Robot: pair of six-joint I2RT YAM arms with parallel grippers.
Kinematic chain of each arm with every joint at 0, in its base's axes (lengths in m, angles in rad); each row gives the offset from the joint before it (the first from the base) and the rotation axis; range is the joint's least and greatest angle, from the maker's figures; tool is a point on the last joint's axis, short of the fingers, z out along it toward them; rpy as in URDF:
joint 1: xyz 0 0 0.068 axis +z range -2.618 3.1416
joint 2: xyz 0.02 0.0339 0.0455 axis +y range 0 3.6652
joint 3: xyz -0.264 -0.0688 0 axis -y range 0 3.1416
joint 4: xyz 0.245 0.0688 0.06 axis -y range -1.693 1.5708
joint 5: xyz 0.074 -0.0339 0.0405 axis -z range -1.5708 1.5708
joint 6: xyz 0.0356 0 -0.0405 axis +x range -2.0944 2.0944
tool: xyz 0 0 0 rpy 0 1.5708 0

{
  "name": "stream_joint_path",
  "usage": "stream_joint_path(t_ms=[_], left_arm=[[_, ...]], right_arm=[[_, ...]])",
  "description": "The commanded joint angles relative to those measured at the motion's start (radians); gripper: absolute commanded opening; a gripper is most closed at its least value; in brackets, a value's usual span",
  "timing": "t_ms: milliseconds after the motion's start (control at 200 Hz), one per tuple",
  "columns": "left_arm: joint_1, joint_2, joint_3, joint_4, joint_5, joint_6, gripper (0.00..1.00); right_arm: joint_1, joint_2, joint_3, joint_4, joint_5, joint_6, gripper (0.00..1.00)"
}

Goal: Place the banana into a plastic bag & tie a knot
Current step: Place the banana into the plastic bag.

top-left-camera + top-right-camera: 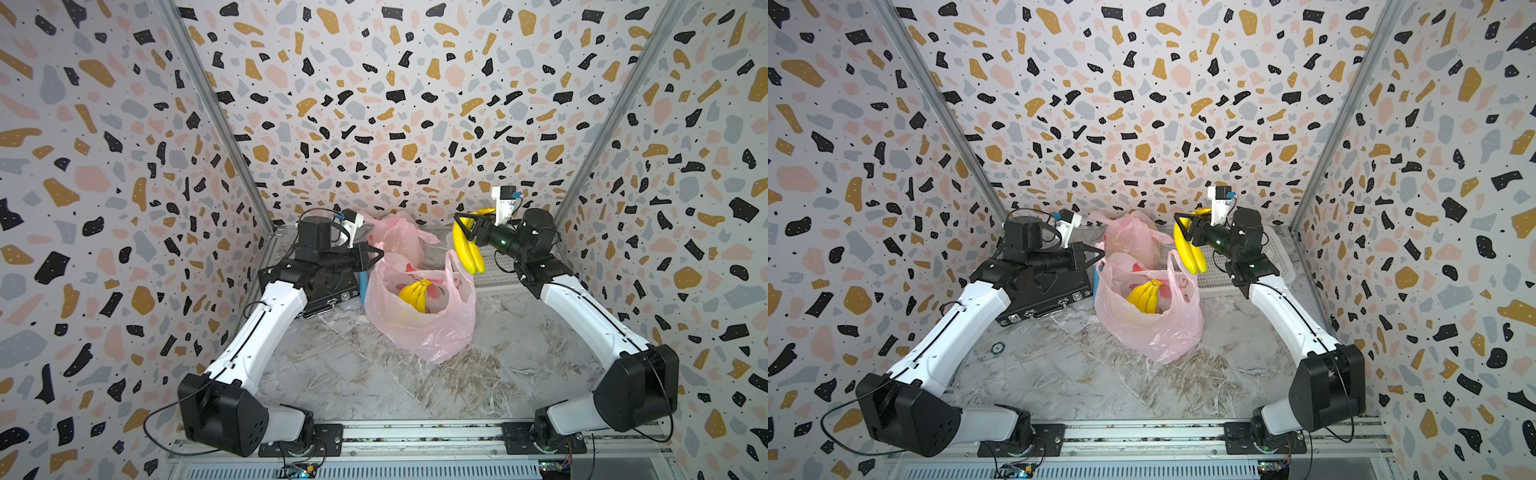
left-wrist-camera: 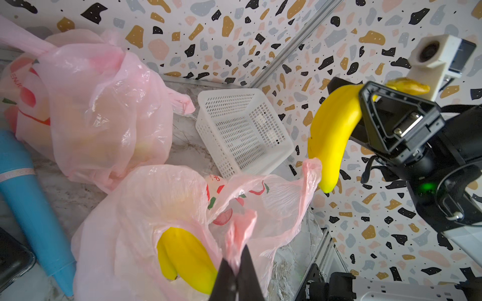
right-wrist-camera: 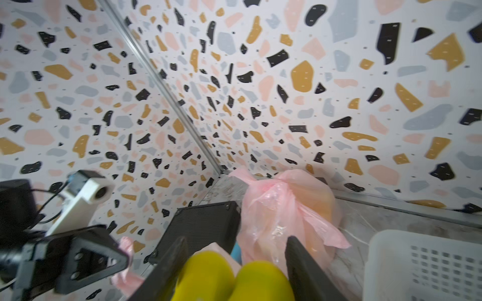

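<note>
White wall panels [image 1: 374, 104] printed with black, ochre, pink and grey-blue terrazzo blotches enclose the space beyond and outward of the left gripper [image 1: 378, 254] and the right gripper [image 1: 462, 227]. A silver metal corner post [image 1: 216, 112] rises behind the left gripper and a second silver post [image 1: 609, 116] behind the right. Beneath both grippers lies a glossy grey-and-white marble-patterned floor [image 1: 332, 374] with brown veins, evenly lit, with a silver metal rail [image 1: 415, 434] along its near edge.
</note>
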Motion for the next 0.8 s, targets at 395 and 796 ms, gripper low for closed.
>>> stream_joint_path(t_ms=[395,796], left_arm=[[-0.003,0.017,0.077,-0.044,0.020,0.005,0.00],[-0.003,0.006,0.069,-0.054,0.020,0.016,0.00]], right_arm=[[0.270,-0.102,-0.180,0.408,0.153,-0.057,0.47],[0.415,0.079,-0.232,0.592,0.314,-0.251,0.46]])
